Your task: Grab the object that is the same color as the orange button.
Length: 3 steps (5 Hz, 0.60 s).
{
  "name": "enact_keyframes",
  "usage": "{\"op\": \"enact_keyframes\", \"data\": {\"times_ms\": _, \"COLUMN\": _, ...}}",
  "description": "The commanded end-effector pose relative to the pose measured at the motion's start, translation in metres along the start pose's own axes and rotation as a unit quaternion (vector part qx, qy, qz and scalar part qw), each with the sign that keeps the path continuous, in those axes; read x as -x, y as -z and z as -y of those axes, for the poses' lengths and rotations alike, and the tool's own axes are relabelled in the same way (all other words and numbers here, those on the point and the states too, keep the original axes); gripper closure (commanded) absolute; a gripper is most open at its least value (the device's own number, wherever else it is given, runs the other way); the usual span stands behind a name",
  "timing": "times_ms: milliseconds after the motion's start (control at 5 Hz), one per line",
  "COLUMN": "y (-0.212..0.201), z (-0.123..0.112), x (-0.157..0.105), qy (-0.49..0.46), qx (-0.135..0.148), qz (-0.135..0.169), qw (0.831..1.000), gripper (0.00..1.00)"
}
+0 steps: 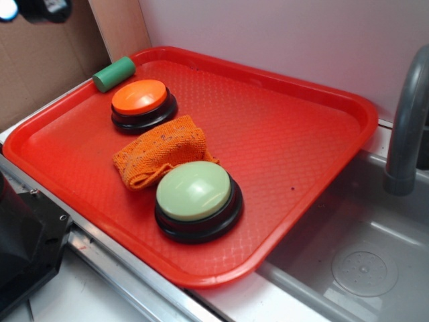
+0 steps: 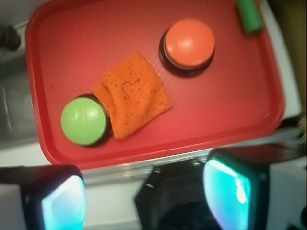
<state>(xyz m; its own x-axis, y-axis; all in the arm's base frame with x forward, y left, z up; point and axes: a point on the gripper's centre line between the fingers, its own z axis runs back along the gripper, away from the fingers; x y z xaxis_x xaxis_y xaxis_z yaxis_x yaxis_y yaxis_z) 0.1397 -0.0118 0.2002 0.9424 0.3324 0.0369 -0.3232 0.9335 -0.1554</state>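
A red tray [image 1: 315, 141] fills most of the exterior view, resting on the counter [image 1: 100, 295] beside a grey sink [image 1: 362, 261] at lower right. The green button [image 1: 194, 191] sits at the frame's centre, touching the orange cloth [image 1: 161, 151] just above and left of it. The orange button [image 1: 139, 98] stands apart from the cloth, toward the upper left. A small green cylinder [image 1: 114, 73] lies on the tray's upper-left rim. In the wrist view the gripper [image 2: 144, 196] sits at the bottom edge, fingers [image 2: 62, 201] spread wide, holding nothing.
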Motion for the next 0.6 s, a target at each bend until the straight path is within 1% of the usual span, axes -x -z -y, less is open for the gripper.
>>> {"op": "enact_keyframes", "data": {"times_ms": 0, "y": 0.051, "z": -0.002, "x": -0.036, "qy": -0.163, "qx": 0.017, "qz": 0.026, "qw": 0.986, "gripper": 0.00}}
{"op": "enact_keyframes", "data": {"times_ms": 200, "y": 0.083, "z": 0.002, "x": -0.040, "qy": -0.218, "qx": 0.007, "qz": 0.035, "qw": 0.975, "gripper": 0.00}}
{"op": "enact_keyframes", "data": {"times_ms": 400, "y": 0.116, "z": 0.005, "x": -0.047, "qy": -0.252, "qx": 0.004, "qz": 0.004, "qw": 0.968, "gripper": 0.00}}
